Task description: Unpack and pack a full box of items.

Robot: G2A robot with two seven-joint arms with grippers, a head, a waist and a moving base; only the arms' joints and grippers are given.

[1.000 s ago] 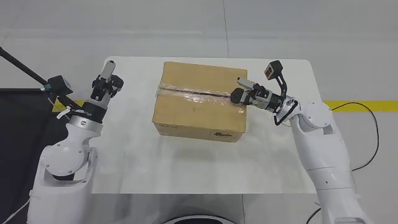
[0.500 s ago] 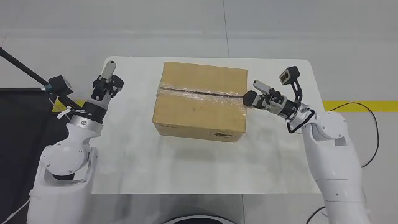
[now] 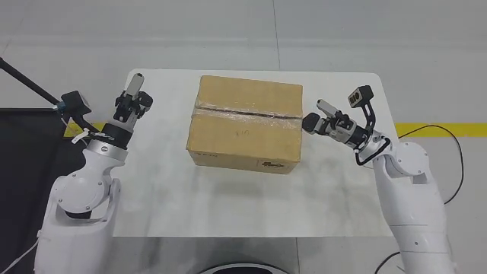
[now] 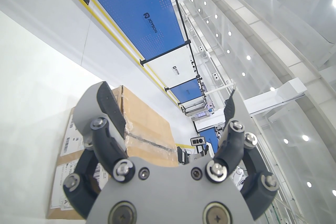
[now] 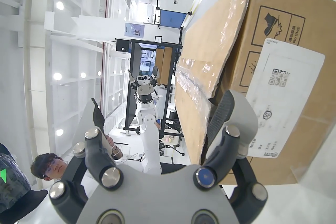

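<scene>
Brown cardboard box (image 3: 245, 124), clear-taped top seam, on white bench (image 3: 335, 198), right claw (image 3: 310, 123) spread just beside its end, left claw (image 3: 135, 100) spread, well apart.

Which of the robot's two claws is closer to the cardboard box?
Right. The right gripper hovers just off one end of the box, by its taped seam; the left gripper hangs off the opposite end, across a wider strip of table.
</scene>
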